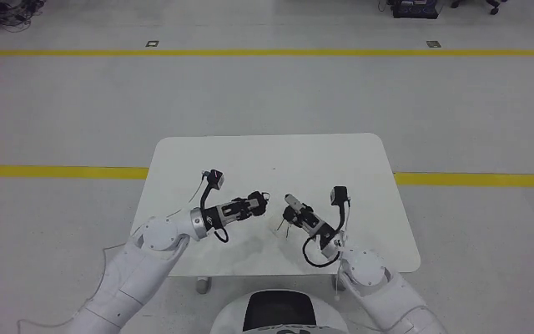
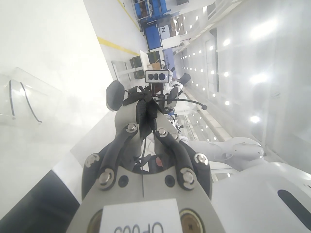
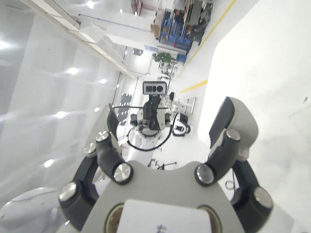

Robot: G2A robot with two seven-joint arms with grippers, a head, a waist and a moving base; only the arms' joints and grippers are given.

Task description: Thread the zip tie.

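A thin black zip tie (image 2: 184, 101) sticks out sideways from my left gripper (image 2: 147, 103), which is shut on it, with the tie's small square head at the free end. Above the table's middle, the left gripper (image 1: 260, 200) faces my right gripper (image 1: 289, 203) across a short gap. The right gripper (image 3: 168, 106) is open with its two pads wide apart and nothing between them. The zip tie (image 3: 128, 107) runs crosswise just beyond its fingertips, near one finger (image 3: 111, 120). One right finger (image 2: 115, 95) appears beside the left gripper's tips.
The white table (image 1: 334, 159) has rounded corners and bare surface behind the grippers. A clear plastic container (image 2: 36, 90) on the table holds two spare black zip ties (image 2: 29, 103). Thin black pieces (image 1: 280, 225) lie below the grippers near the front edge.
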